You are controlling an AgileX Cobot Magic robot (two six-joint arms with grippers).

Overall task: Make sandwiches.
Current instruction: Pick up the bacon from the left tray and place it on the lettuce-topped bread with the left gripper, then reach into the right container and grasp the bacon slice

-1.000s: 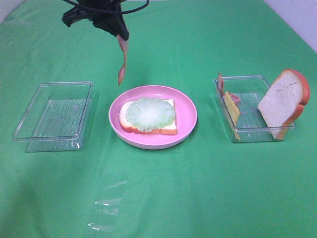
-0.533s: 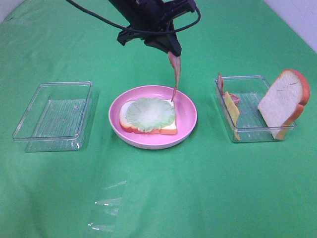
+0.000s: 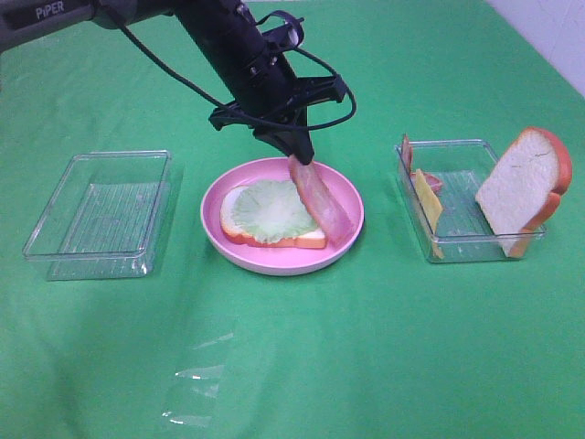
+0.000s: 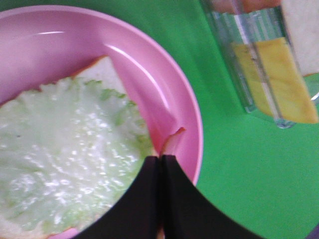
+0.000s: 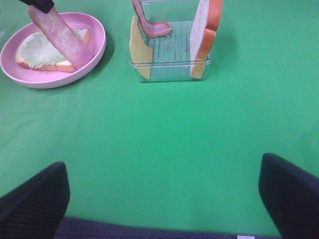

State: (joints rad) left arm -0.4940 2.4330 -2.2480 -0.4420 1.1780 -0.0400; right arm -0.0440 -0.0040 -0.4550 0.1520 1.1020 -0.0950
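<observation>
Nearest, the right gripper (image 5: 162, 204) hung over the bare green cloth (image 5: 164, 129), jaws spread wide and holding nothing. Beyond it, three things sat in a row. On the left was an empty clear plastic rectangular tray (image 3: 101, 251), in the middle a round pink plate (image 3: 345, 187), and on the right a second clear plastic tray (image 3: 457, 247) holding a yellow cheese slice (image 3: 428, 206) and an upright white toy bread slice (image 3: 521, 187).

The half-built sandwich (image 3: 274, 240) lay on the plate: crusted white bread under a pale green lettuce leaf (image 3: 265, 208).

Just behind the plate, the left gripper (image 3: 297, 155) was clamped on the top end of a reddish bacon strip (image 3: 320, 201). The strip's long axis slanted down toward the viewer, its lower end at the sandwich's near right corner, leaning rather than flat. The left arm (image 3: 228, 46) was much nearer the sandwich.
</observation>
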